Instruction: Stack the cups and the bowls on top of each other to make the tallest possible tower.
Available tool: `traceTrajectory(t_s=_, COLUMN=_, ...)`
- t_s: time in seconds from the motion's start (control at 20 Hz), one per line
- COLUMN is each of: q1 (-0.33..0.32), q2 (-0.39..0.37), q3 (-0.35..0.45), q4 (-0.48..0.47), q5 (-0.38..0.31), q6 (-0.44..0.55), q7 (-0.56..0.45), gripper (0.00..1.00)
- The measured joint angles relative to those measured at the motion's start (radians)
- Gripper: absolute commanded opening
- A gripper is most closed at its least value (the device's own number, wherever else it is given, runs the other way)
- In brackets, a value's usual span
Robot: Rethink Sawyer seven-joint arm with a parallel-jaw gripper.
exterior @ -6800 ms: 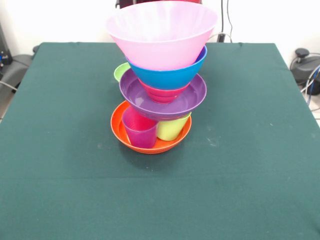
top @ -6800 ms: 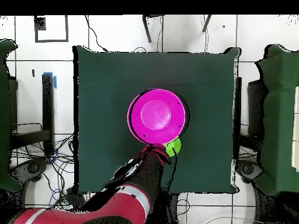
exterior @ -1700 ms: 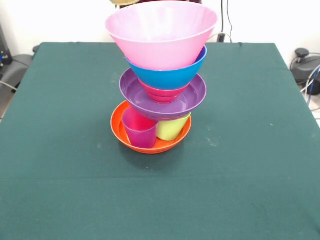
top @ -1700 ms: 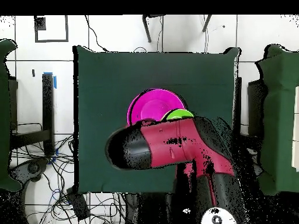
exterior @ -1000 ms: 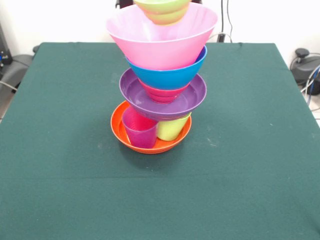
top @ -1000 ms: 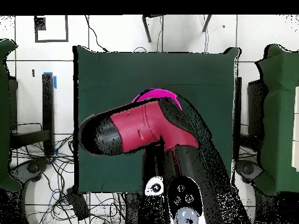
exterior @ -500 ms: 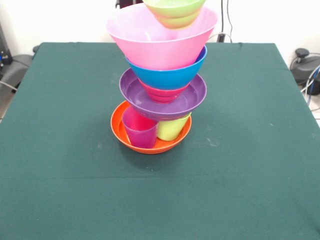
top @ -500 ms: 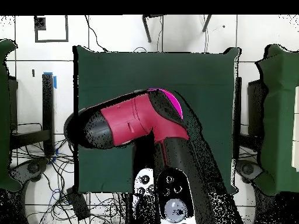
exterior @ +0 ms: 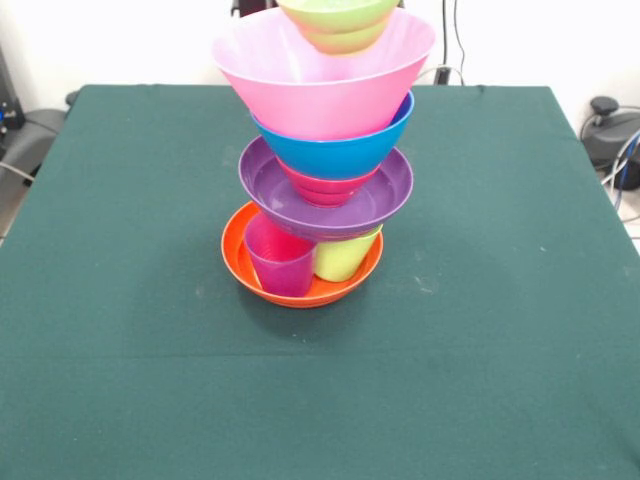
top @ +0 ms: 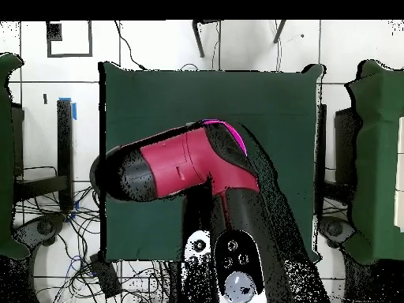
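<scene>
While the red and black arm (top: 181, 170) covers most of the stack from overhead, the front view lists the tower (exterior: 322, 150) near the centre of the green counter (exterior: 120, 380) as follows. Base: orange bowl (exterior: 240, 262), resting on the counter. Inside it: purple cup (exterior: 280, 262) at 7 o'clock and lime green cup (exterior: 345, 258) at 4 o'clock, both upright. On the cups: wide purple bowl (exterior: 385, 195). In that: small red bowl (exterior: 325, 188), only partly visible. Above: blue bowl (exterior: 340, 152). Above that: big pink bowl (exterior: 320, 85), its rim also showing at 12 o'clock of the arm from overhead. Topmost: small green bowl (exterior: 335, 22), high within the pink bowl's mouth, cut off by the top edge; contact with the pink bowl cannot be told. Tool: hidden in both views; its opening and whether it has hold of the green bowl cannot be told.
</scene>
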Motion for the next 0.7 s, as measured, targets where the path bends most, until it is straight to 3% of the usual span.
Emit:
traceTrajectory(t_s=0.6, q1=0.026, q2=0.024, q3=-0.056, q4=-0.001, q5=0.000, q6=0.000, q7=0.000, gripper=0.00)
traceTrajectory(t_s=0.65, q1=0.036, q2=0.031, q3=-0.067, q4=-0.001, q5=0.000, q6=0.000, q7=0.000, gripper=1.00)
traceTrajectory(t_s=0.7, q1=0.038, q2=0.033, q3=-0.069, q4=-0.001, q5=0.000, q6=0.000, q7=0.000, gripper=1.00)
